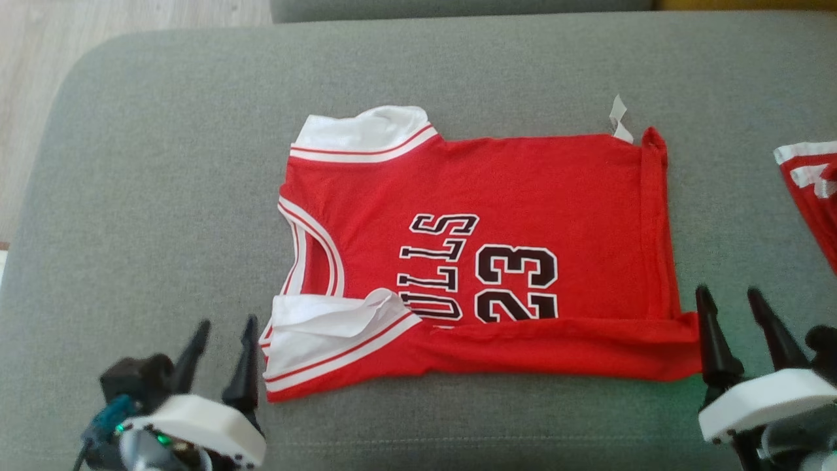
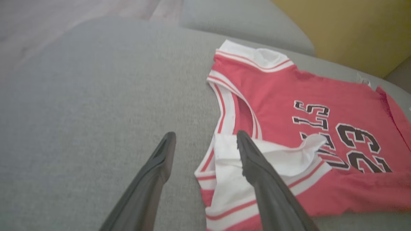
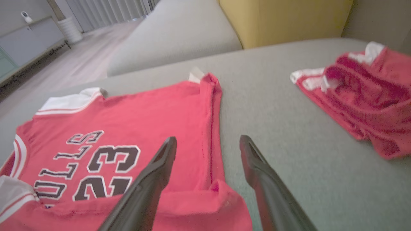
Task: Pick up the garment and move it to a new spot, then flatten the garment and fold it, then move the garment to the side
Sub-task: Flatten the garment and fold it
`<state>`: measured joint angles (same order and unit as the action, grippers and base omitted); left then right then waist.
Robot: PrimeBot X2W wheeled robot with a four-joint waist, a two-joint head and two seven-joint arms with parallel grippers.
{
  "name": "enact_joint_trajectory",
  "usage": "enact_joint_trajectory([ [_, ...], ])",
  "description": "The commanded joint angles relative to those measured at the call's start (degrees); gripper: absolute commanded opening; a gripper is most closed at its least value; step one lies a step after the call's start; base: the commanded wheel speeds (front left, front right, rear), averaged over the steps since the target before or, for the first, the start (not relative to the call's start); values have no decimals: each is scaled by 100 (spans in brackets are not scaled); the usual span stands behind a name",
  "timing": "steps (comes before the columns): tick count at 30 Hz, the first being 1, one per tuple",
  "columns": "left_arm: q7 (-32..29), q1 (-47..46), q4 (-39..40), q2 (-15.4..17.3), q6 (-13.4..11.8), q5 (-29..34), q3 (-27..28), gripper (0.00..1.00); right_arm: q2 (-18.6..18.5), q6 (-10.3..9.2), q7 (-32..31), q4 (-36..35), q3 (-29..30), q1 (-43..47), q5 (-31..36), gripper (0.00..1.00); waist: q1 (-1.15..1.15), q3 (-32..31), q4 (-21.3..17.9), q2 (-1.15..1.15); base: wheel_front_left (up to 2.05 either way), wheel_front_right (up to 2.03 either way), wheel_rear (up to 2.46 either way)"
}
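The garment (image 1: 523, 196) is a red jersey with white trim and black "23" lettering, lying spread on the grey cushion (image 1: 163, 196). Its near edge is folded up in a narrow strip over the lettering. My left gripper (image 1: 225, 324) stands open just left of the jersey's near-left white sleeve corner (image 2: 231, 192), holding nothing. Open as well, my right gripper (image 1: 729, 294) hangs at the near-right corner of the folded strip (image 3: 205, 205), nothing between its fingers.
A second red and white garment (image 3: 362, 96) lies crumpled at the right edge of the cushion. A white label (image 1: 620, 121) sticks out at the jersey's far right corner. Wooden floor (image 1: 39, 78) lies beyond the cushion's left edge; a yellow cushion (image 3: 282, 19) stands behind.
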<state>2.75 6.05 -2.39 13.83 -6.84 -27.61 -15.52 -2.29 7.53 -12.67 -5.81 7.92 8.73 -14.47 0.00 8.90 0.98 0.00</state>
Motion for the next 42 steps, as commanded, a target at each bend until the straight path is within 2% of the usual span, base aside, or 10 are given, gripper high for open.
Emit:
enact_joint_trajectory([
  [1,274,-322,308,65,-111,177,304,100,-61,-4,249,-414,-201,-273,137,100,0,-85,-6,0,0,0,0],
  [7,712,-494,711,162,-326,554,393,100,-74,-4,693,-993,-537,-491,373,100,0,-191,-48,0,0,0,0],
  [15,658,-474,973,212,-440,688,340,100,-71,-4,660,-1043,-596,-493,355,100,0,-220,-54,0,0,0,0],
  [22,571,-509,954,224,-431,643,298,100,-66,-4,675,-1015,-585,-500,304,100,0,-118,-32,0,0,0,0],
  [26,501,-881,793,225,-194,537,187,100,-63,-4,651,-1045,-594,-582,276,100,0,153,0,0,0,0,0],
  [31,362,-1975,192,141,305,425,-75,100,-61,-4,655,-1073,-606,-785,295,100,0,653,20,0,0,0,0],
  [32,301,-2523,-154,56,505,372,-171,100,-60,-4,657,-1074,-625,-878,294,100,0,856,-5,0,0,0,0],
  [35,196,-3352,-742,-95,797,306,-314,100,-60,-4,679,-1055,-665,-1036,307,100,0,1130,-67,0,0,0,0],
  [39,96,-4411,-1636,-267,1090,273,-467,100,-60,-4,728,-1017,-755,-1222,319,100,0,1437,-197,0,0,0,0],
  [42,54,-5086,-2383,-365,1216,267,-572,100,-59,-4,762,-971,-818,-1326,304,100,0,1611,-309,0,0,0,0],
])
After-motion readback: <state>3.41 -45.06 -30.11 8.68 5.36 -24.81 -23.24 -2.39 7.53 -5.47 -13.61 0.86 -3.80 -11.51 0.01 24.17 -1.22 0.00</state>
